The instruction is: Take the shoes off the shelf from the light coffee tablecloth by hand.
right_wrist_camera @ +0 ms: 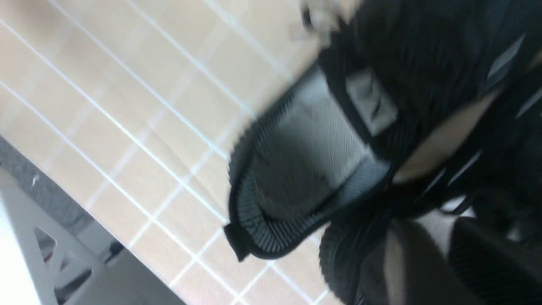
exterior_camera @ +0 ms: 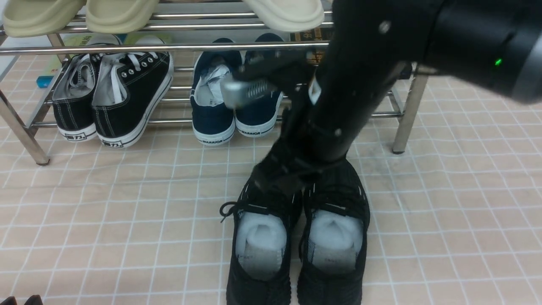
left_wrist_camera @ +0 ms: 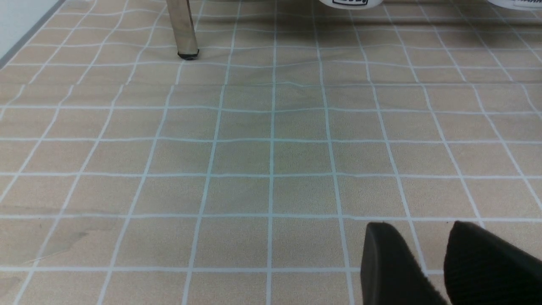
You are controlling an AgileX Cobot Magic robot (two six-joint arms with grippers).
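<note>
Here, ribbed black knit shoes [exterior_camera: 334,199]; gridded tablecloth [exterior_camera: 127,212]

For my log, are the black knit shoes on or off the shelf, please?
Off: the shoes stand on the tablecloth before the shelf.

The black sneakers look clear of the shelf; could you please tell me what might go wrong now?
The right arm crosses close to the shelf rods, so pulling back could knock it. A loose lace lies by the right gripper and might snag, dragging the shoes across the tablecloth.
</note>
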